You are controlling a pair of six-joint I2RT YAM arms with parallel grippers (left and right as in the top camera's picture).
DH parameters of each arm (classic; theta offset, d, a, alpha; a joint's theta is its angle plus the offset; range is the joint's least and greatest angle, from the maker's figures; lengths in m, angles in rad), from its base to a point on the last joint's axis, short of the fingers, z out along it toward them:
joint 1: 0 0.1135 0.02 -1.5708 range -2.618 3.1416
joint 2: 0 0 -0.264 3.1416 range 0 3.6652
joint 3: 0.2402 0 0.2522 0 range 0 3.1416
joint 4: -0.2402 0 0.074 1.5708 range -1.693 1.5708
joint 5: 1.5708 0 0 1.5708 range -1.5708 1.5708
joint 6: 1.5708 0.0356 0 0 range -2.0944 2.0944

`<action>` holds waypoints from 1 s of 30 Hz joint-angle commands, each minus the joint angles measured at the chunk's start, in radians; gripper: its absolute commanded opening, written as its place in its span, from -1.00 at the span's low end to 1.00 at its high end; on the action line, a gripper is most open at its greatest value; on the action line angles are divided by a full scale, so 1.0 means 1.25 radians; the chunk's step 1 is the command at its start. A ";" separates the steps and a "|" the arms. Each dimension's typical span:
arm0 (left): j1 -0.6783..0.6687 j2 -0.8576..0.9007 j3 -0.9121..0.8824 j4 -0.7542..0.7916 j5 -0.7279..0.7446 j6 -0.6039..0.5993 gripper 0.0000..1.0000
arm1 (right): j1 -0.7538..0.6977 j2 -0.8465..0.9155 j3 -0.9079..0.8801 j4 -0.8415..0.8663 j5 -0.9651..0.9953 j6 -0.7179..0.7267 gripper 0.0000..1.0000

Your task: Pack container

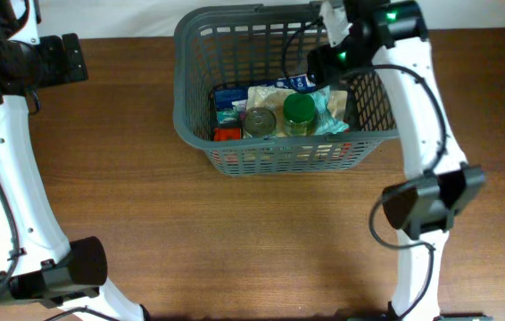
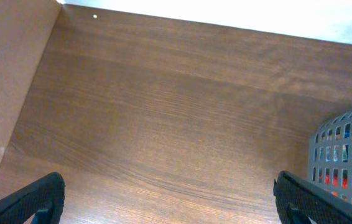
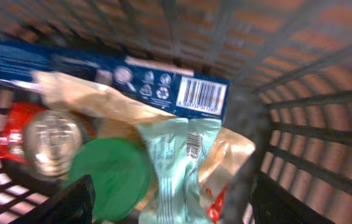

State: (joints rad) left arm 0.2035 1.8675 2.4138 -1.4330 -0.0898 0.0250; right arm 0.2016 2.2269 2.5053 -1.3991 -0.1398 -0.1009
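The large dark grey slotted plastic basket (image 1: 194, 125) sits far-centre on the brown wooden table (image 1: 235, 241). Your right gripper (image 3: 176, 202) hangs released over its interior; your left gripper (image 2: 171, 202) stands released, well apart.

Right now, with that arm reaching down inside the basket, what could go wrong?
1. The right gripper hangs open just above the teal packet and the green lid. If it rises carelessly, it might snag the packet and drag it out.
2. It sits close to the right wall of the basket. A sideways pull could catch the lattice and shove or tip the basket.
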 commanded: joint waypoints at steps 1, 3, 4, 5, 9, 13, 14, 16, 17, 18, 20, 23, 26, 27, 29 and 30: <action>0.002 0.002 -0.003 0.000 0.005 -0.011 0.99 | -0.001 -0.164 0.043 0.000 -0.009 0.020 0.58; 0.002 0.002 -0.003 -0.001 0.005 -0.011 0.99 | -0.002 -0.224 0.051 0.000 0.000 0.025 0.62; 0.002 0.002 -0.003 0.000 0.005 -0.011 0.99 | -0.006 -0.255 0.053 0.001 0.005 0.025 0.64; 0.002 0.002 -0.003 0.000 0.005 -0.011 0.99 | -0.012 -0.295 0.053 0.003 0.018 0.025 0.65; 0.002 0.002 -0.003 0.000 0.005 -0.011 0.99 | -0.056 -0.403 0.053 0.006 0.078 0.027 0.74; 0.002 0.002 -0.003 -0.001 0.005 -0.011 0.99 | -0.175 -0.491 0.053 0.006 0.112 0.069 0.87; 0.002 0.002 -0.003 -0.001 0.005 -0.011 0.99 | -0.211 -0.504 0.053 0.006 0.110 0.078 0.93; 0.002 0.002 -0.003 -0.001 0.005 -0.011 0.99 | -0.280 -0.520 0.053 0.003 0.078 0.089 0.98; 0.002 0.002 -0.003 0.000 0.005 -0.011 0.99 | -0.311 -0.522 0.053 0.000 0.035 0.088 0.98; 0.002 0.002 -0.003 0.000 0.005 -0.011 0.99 | -0.329 -0.521 0.052 -0.001 -0.006 0.088 0.98; 0.002 0.002 -0.003 0.000 0.005 -0.011 0.99 | -0.345 -0.517 0.048 0.000 -0.062 0.088 0.97; 0.002 0.002 -0.003 0.000 0.005 -0.011 0.99 | -0.346 -0.510 0.045 0.000 -0.065 0.088 0.98; 0.002 0.002 -0.003 0.000 0.005 -0.011 0.99 | -0.346 -0.503 0.045 0.000 -0.065 0.088 0.98; 0.002 0.002 -0.003 0.000 0.005 -0.011 0.99 | -0.346 -0.501 0.045 0.000 -0.065 0.088 0.98; 0.002 0.002 -0.003 0.000 0.005 -0.011 0.99 | -0.346 -0.497 0.045 0.000 -0.065 0.088 0.97; 0.002 0.002 -0.003 0.000 0.005 -0.011 0.99 | -0.346 -0.495 0.045 -0.001 -0.065 0.088 0.97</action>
State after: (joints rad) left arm 0.2035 1.8675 2.4138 -1.4330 -0.0898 0.0250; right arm -0.2218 1.6096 2.5626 -1.3998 -0.1951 0.0002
